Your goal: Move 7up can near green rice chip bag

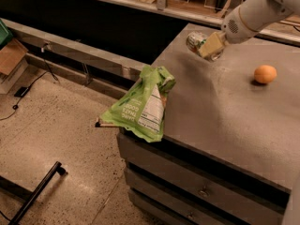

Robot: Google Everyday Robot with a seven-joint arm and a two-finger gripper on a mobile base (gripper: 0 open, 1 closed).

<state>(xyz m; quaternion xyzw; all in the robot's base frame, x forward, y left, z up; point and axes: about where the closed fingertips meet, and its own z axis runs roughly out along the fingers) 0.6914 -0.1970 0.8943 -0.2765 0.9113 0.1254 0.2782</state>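
Green rice chip bag (143,104) slumps over the front-left edge of the grey counter (225,121), partly overhanging the floor. Well behind it to the right, the 7up can (196,40) is clamped between the fingers of the gripper (205,45) above the counter's far-left corner, seemingly lifted just clear, though contact is hard to rule out. Step in hand, by my read: transport, so next carry the can toward the bag and set it down beside it, short of the edge, away from the orange (265,74).
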